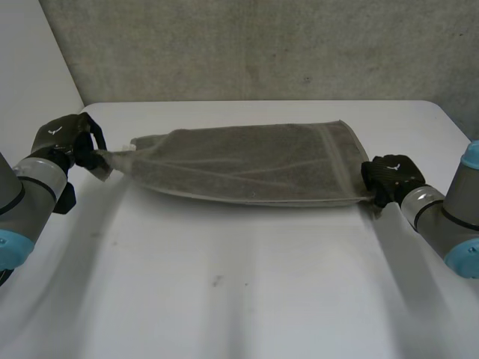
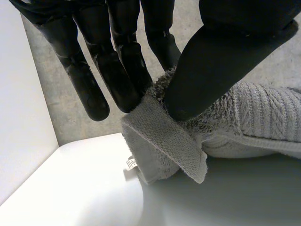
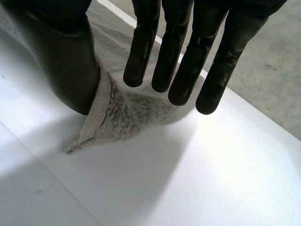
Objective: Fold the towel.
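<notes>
A white bench [image 1: 239, 284] is seen from above, with a grey concrete wall [image 1: 262, 45] behind it at twelve o'clock. A grey-brown towel [image 1: 247, 164] is stretched crosswise over the far half of the bench, running from nine o'clock to three o'clock between two black robot hands. Most of the cloth is laid flat on the bench, and a hem band is seen across it near its three o'clock end. At the nine o'clock end the cloth is gathered into a narrow, bunched strip and lifted a little off the bench. That end is held by the left hand [image 1: 67, 142]: in the left wrist view the hemmed corner is pinched between the thick thumb and the nearly straight fingers [image 2: 117, 70], so the cloth is gripped there, and a folded flap of hem is left hanging below the thumb. A small white label [image 2: 130, 163] is seen under that flap, just above the bench. The three o'clock end is held low, at the bench surface, by the right hand [image 1: 391, 178]. In the right wrist view a corner of the towel is clamped between the thumb, pressed on the hem, and the straight fingers [image 3: 183, 52] on the fluffy side, and the corner's tip is seen poking out below the thumb onto the bench. Both grey forearms are seen entering from the side edges, at eight and four o'clock.
</notes>
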You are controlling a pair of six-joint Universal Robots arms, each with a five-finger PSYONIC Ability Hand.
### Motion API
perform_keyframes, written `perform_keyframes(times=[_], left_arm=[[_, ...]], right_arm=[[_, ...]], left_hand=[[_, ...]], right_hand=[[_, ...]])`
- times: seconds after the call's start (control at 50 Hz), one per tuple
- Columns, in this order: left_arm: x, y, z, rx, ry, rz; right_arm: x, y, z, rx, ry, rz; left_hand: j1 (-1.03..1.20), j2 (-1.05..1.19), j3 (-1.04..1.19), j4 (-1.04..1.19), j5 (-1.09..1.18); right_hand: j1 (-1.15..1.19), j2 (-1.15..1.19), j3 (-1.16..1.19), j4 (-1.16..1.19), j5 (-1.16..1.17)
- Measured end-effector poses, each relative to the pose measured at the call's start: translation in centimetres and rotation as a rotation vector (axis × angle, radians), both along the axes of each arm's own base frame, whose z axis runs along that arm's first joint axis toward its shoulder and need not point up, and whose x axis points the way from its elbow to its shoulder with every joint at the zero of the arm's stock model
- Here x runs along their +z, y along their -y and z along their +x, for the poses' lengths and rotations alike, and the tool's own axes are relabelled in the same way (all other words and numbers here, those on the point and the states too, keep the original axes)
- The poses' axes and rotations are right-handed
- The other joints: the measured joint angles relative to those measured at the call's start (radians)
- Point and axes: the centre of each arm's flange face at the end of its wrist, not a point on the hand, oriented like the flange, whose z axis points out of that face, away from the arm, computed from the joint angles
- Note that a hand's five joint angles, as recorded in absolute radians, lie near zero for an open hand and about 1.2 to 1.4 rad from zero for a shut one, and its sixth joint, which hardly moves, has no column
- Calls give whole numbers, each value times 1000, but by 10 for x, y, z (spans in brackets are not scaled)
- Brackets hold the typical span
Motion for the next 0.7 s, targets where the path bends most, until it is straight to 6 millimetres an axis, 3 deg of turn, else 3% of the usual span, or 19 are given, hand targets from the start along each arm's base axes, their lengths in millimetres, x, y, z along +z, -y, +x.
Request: perform_keyframes(times=[0.08, 0.18, 0.3, 0.38, 0.48, 0.7], left_arm=[[-1, -1, -1, -2, -2, 3], [-5, -3, -1, -3, -6, 20], [-9, -6, -2, -5, -5, 40], [-11, -15, 0, -6, 10, 102], [-8, -42, 5, -5, 50, 246], [5, -116, 21, -63, 161, 486]], right_arm=[[0, 5, -8, -35, 21, 8], [0, 8, -13, -50, 36, 15], [10, 8, -18, -61, 48, 3], [33, 0, -20, -54, 31, -23], [66, -30, -25, -12, -87, -21], [104, -100, -60, 68, -405, 139]], left_hand=[[0, 0, 0, 0, 0], [0, 0, 0, 0, 0], [0, 0, 0, 0, 0], [0, 0, 0, 0, 0], [0, 0, 0, 0, 0], [0, 0, 0, 0, 0]], right_hand=[[54, 33, 37, 31, 54], [479, 455, 458, 448, 472], [499, 473, 485, 482, 503], [499, 473, 485, 482, 503], [499, 473, 485, 482, 503], [499, 473, 485, 482, 503]])
